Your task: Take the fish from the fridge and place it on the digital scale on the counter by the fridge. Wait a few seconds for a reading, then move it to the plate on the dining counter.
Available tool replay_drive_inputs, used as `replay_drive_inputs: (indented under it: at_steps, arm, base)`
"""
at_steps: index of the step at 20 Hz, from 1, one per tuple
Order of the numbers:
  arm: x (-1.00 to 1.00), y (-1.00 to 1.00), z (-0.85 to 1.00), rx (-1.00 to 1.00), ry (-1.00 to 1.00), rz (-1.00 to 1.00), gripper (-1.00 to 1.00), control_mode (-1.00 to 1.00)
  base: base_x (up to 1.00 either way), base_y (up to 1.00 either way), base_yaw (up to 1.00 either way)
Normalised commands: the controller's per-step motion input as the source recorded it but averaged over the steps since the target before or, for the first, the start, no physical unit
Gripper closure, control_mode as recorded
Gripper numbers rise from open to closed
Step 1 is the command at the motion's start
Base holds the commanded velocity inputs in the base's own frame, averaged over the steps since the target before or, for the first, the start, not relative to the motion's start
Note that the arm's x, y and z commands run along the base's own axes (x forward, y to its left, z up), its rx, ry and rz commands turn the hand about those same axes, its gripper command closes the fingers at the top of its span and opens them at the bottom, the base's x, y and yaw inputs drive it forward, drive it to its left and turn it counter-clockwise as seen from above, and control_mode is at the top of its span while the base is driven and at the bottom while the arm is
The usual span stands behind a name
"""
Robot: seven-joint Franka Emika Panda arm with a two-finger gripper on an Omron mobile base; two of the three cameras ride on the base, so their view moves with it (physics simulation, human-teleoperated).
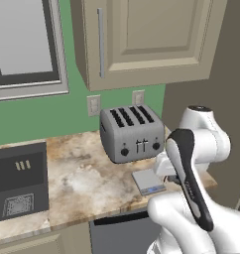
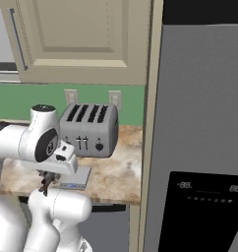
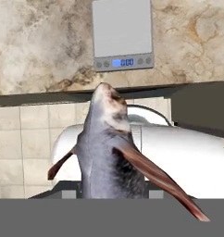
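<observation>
Closest to the hand camera, the fish (image 3: 109, 152) rose from between the gripper's (image 3: 111, 196) fingertips, which showed on either side of its body; the gripper was pinching the fish, whose smooth blue-grey flank tapered to a pale, mottled snout pointing up the frame, with a long reddish-brown fin sweeping down to the right and a shorter one on the left. The fish hung in the air short of the counter's edge, over pale square floor tiles, not yet above the digital scale (image 3: 122, 34). That scale was a thin, flat, pale grey square pad with a narrow front strip carrying small round buttons and a blue-lit display, lying on the counter (image 3: 40, 41), a glossy beige-brown stone slab with cloudy veining. In the left base view the scale (image 1: 148, 181) sat near the counter's front edge, just in front of the toaster (image 1: 133, 133), a rounded brushed-metal box with four dark slots and two black knobs. Behind it ran a flat green wall with two cream outlet plates (image 1: 93, 105), under a panelled beige upper cabinet (image 1: 147, 39) with a slim metal handle. In the right base view the fridge (image 2: 199, 128) stood as a tall matte grey slab with a black dispenser panel.
</observation>
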Motion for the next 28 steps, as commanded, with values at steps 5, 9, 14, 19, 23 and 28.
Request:
replay_drive_inputs:
  at_steps: [5,9,14,19,23,28]
  arm:
    - [-0.54,0.01,1.00,0.00,0.00,0.00,1.00,-1.00]
    - [-0.03,0.00,1.00,-0.03,0.00,0.00,1.00,-1.00]
    - [-0.02,0.00,0.90,-0.02,0.00,0.00,1.00,-1.00]
    - [-0.09,0.00,0.21,0.00,-0.01,0.00,1.00,-1.00]
    - [0.00,0.00,0.00,0.00,0.00,0.00,1.00,-1.00]
    - [0.00,0.00,0.00,0.00,0.00,0.00,1.00,-1.00]
  base:
    - [0.00,0.00,0.00]
    - [0.00,0.00,0.00]
    - [0.00,0.00,0.00]
    - [0.00,0.00,0.00]
    - [0.00,0.00,0.00]
    - [0.00,0.00,0.00]
